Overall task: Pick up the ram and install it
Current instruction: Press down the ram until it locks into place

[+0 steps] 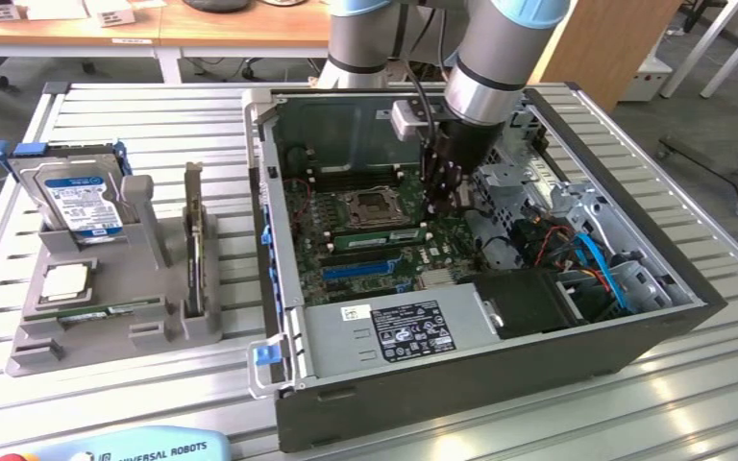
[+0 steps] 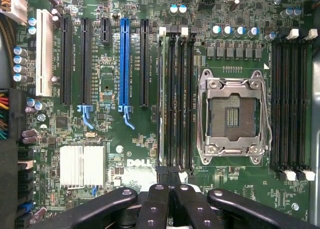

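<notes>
The gripper [image 2: 167, 189], fingers pressed together, sits directly above the ram [image 2: 161, 99]. The ram's long axis runs straight ahead from the fingertips, along the memory slots [image 2: 179, 99].

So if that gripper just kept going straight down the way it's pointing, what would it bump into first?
Most likely the bank of memory slots beside the empty processor socket. The shut gripper points down at the motherboard right over them, though how much gap remains is hard to judge.

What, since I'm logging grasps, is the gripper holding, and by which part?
Nothing, as far as can be seen. The gripper is shut with nothing between its fingertips, and the ram stands in a motherboard slot.
</notes>
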Controlling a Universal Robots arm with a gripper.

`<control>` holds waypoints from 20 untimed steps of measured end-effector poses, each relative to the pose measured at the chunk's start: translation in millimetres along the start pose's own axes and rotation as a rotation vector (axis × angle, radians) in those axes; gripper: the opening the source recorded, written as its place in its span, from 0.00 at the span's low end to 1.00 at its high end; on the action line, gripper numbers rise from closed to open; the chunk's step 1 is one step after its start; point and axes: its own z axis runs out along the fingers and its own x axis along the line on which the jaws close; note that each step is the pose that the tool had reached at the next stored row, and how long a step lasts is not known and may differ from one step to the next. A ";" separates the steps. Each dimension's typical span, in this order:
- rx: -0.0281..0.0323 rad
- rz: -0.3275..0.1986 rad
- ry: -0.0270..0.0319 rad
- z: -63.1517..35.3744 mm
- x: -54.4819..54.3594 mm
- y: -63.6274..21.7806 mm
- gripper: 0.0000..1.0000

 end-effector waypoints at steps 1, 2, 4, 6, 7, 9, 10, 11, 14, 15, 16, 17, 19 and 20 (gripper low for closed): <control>0.0001 0.000 -0.0001 0.3 0.1 0.0 0.10; 0.0001 0.000 -0.0001 0.9 0.1 0.0 0.10; 0.0000 0.000 0.0000 2.8 0.1 -0.2 0.10; 0.0000 0.000 0.0000 5.1 0.1 -0.3 0.10; 0.0000 0.000 0.0000 6.2 0.2 -0.4 0.10; 0.0000 0.000 0.0000 7.4 0.2 -0.4 0.10; 0.0000 0.000 0.0001 7.4 0.2 -0.5 0.10; 0.0000 0.000 0.0001 7.4 0.2 -0.4 0.10; 0.0001 0.000 -0.0003 7.9 0.2 -0.5 0.10; 0.0001 0.000 -0.0004 8.5 0.1 -0.5 0.10; 0.0001 0.000 -0.0002 9.2 0.2 -0.6 0.10; -0.0001 0.000 0.0000 9.8 0.2 -0.6 0.10; 0.0001 0.000 -0.0001 11.4 0.3 -0.7 0.10; 0.0000 0.000 -0.0001 11.9 0.3 -0.7 0.10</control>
